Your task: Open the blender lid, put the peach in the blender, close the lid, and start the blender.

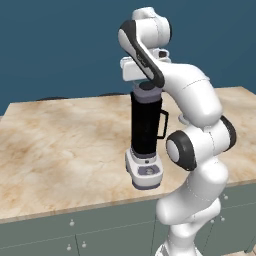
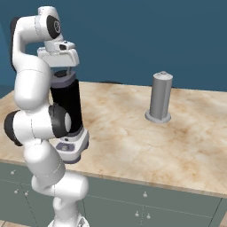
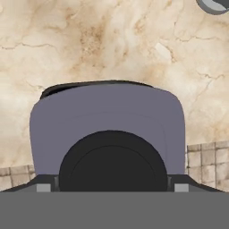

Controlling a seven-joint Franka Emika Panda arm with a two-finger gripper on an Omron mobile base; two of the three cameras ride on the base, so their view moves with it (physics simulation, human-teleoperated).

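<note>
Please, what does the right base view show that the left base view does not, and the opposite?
Right base view: a plain grey cylinder with a round foot stands on the counter, apart from the blender. Left base view: the side handle of the tall black blender jar. Both: the beige marble counter, the dark grey blender lid on the jar, and the gripper just above it.

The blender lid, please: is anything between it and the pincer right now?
Nothing visible is. The pincer hangs directly over the blender lid, its fingers either side of the black centre knob. The lid sits on the blender. The grey cylinder stands well off to the side.
</note>
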